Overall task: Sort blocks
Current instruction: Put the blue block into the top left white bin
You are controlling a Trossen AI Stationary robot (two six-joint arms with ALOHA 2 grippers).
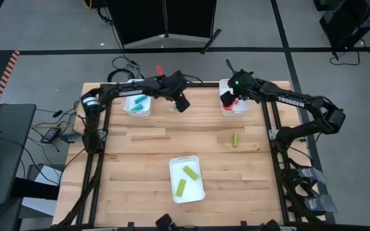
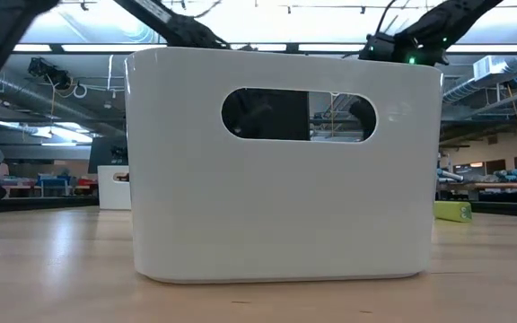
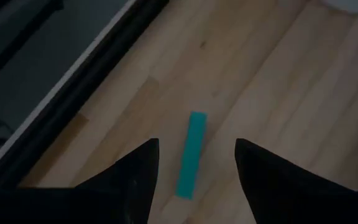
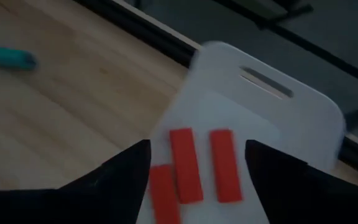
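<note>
Across the wooden surface [image 1: 146, 154] three white trays are spread: one near the front edge [image 1: 187, 179], one at the far left [image 1: 137, 106], and one at the far right [image 1: 234, 102]. In the low view the front tray [image 2: 281, 166] fills most of the picture.

The left arm reaches over the far edge, its pincer [image 1: 182, 104] hanging between the two far trays. The left wrist view shows this pincer [image 3: 196, 163] spread wide above a teal block [image 3: 191, 154] lying flat on the wood, the fingers apart from it on either side.

The right arm's pincer [image 1: 226, 98] hovers over the far right tray. In the right wrist view this pincer [image 4: 197, 160] is also spread, gripping nothing, with three red blocks [image 4: 185, 165] lying side by side in the tray [image 4: 291, 124] below.

Teal blocks [image 1: 138, 101] rest in the far left tray. Two yellow-green blocks [image 1: 185, 179] lie in the front tray. One more yellow-green block [image 1: 234, 140] sits loose on the wood, well right of the front tray.
</note>
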